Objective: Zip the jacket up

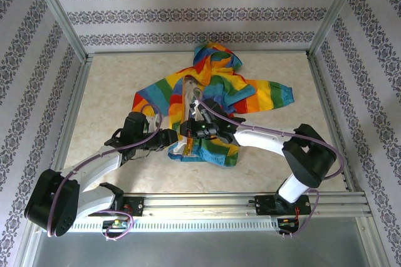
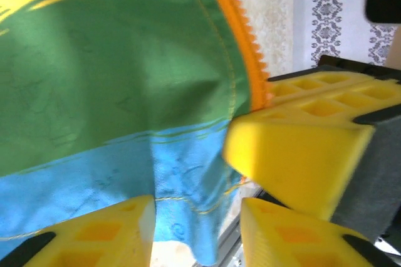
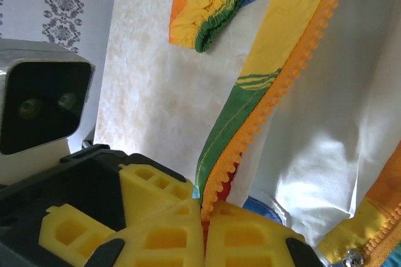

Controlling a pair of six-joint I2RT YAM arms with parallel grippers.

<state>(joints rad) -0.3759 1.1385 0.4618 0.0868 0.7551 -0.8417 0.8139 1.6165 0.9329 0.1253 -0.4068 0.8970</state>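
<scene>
The rainbow-striped jacket (image 1: 213, 88) lies open on the table with its hood at the far end and its white lining (image 3: 338, 110) showing. My right gripper (image 3: 203, 223) is shut on the lower end of the orange zipper (image 3: 276, 101), at the left front panel's green edge. In the top view it sits at the hem (image 1: 194, 130). My left gripper (image 2: 197, 229) is open right beside it (image 1: 168, 137), and the blue hem fabric (image 2: 182, 185) hangs between its yellow fingers (image 2: 94, 235). The right gripper's finger (image 2: 301, 148) presses close against the zipper teeth (image 2: 241, 41).
The tabletop (image 1: 113, 85) is pale marbled stone with metal rails around it. A sleeve cuff (image 3: 210, 19) lies on the table to the left of the zipper. A small metal part (image 3: 354, 257) shows on the other zipper half at the lower right.
</scene>
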